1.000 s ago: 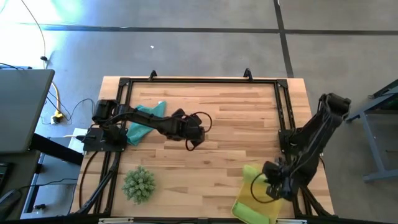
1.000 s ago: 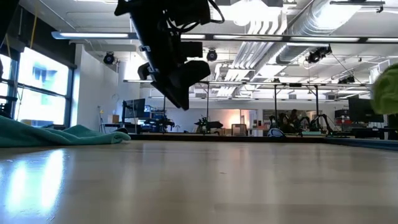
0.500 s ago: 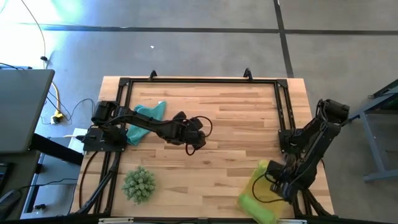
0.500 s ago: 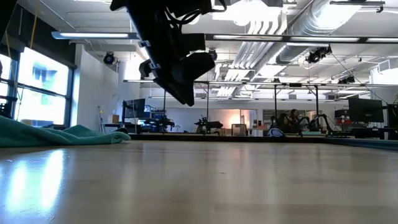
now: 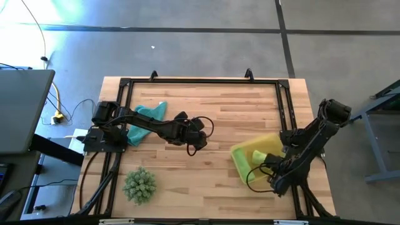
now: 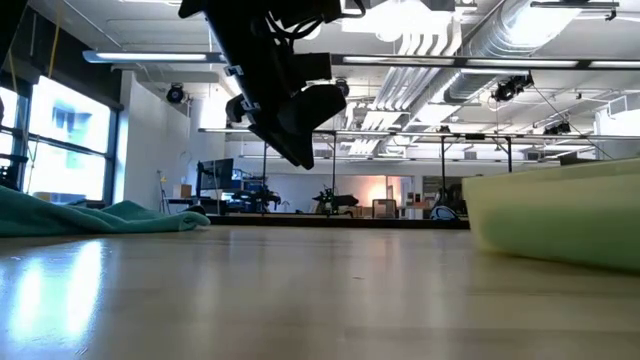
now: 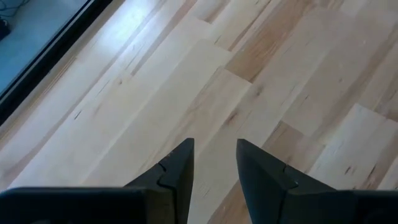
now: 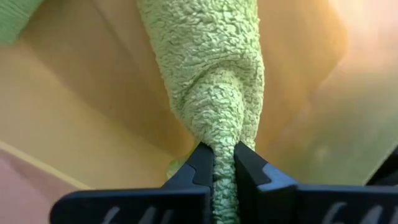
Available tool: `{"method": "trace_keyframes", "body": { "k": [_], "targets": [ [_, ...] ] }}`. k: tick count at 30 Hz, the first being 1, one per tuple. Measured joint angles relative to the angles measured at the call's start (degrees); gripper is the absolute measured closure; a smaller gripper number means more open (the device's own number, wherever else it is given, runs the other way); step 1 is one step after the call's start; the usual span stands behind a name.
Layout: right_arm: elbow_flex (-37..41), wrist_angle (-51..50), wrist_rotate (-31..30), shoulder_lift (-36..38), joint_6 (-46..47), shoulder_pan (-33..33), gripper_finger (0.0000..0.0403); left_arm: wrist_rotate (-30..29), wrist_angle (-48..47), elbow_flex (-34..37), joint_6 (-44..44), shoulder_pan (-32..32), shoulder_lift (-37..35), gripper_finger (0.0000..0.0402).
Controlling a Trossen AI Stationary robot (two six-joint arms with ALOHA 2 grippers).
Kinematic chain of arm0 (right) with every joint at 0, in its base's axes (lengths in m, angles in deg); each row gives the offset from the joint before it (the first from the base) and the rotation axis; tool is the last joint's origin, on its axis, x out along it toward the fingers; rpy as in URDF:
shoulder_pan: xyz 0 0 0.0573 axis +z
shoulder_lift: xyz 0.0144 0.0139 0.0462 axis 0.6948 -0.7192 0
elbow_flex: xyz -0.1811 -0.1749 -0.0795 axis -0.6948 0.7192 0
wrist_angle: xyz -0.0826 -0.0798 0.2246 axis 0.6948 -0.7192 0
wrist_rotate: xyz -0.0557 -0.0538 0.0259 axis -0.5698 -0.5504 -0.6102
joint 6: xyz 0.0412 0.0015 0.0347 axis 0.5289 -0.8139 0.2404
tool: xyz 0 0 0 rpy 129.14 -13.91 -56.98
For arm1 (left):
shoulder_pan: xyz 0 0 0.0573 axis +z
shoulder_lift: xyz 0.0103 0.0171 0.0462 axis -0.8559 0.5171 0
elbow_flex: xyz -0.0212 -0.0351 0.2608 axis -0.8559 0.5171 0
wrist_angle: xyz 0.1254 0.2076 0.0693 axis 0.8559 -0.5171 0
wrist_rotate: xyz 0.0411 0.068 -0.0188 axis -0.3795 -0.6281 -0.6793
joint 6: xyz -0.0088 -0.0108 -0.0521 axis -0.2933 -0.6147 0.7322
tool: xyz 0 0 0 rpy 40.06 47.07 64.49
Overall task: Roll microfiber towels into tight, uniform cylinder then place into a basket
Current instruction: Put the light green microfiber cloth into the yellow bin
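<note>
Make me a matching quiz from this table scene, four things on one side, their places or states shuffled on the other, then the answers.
1. left gripper
2. right gripper
3. crumpled teal microfiber towel
4. spiky green plant-like ball

A. lying loose at the table's left, under the left arm
B. open over bare wood, empty
C. alone at the table's near-left
D. shut on a pale yellow-green fuzzy towel in the translucent yellow plastic basket

Pairs: 1-B, 2-D, 3-A, 4-C

A large open robotics lab. Exposed ceiling ducts (image 6: 470,45) and strip lights (image 6: 150,57) run overhead. More metal-framed robot stations (image 6: 480,175) stand across the concrete floor (image 5: 200,53).
</note>
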Motion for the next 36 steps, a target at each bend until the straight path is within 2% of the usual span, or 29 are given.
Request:
{"method": "trace_keyframes", "body": {
  "k": [5, 9, 14, 17, 22, 29, 36],
  "targets": [
    [-2.4, 1.7, -1.0, 0.0, 6.8, -0.4, 0.0396, 0.1, 0.1, 0.0, 0.0, 0.0, 0.0, 0.0293],
    [-3.0, -2.2, -3.6, 0.0, 9.5, -0.4, 0.0396, 0.2, 0.2, 0.0, 0.0, 0.0, 0.0, 0.0293],
    [-2.9, -11.3, -6.3, 0.0, 23.1, -1.7, 0.0396, 0.6, 0.3, 0.0, 0.2, 0.0, 0.0, 0.0293],
    [-2.1, -9.0, -3.4, 0.0, 29.9, -2.7, 0.0396, 1.4, 0.3, 0.0, 0.0, 0.0, 0.0, 0.0293],
    [-1.3, -2.7, -1.3, 0.0, 30.6, -4.1, 0.0396, 1.5, 0.3, 0.0, 0.0, 0.0, 0.0, 0.0293],
    [-1.3, -1.5, -6.4, 0.0, 31.1, -7.4, 0.0395, 1.5, 0.3, 0.0, 0.0, 0.0, 0.0, 0.0293],
    [-1.3, 5.8, -8.3, -0.1, 29.7, -10.8, 0.0382, 1.5, 0.2, 0.0, 0.0, 0.0, 0.0, 0.0293]
  ]
}}
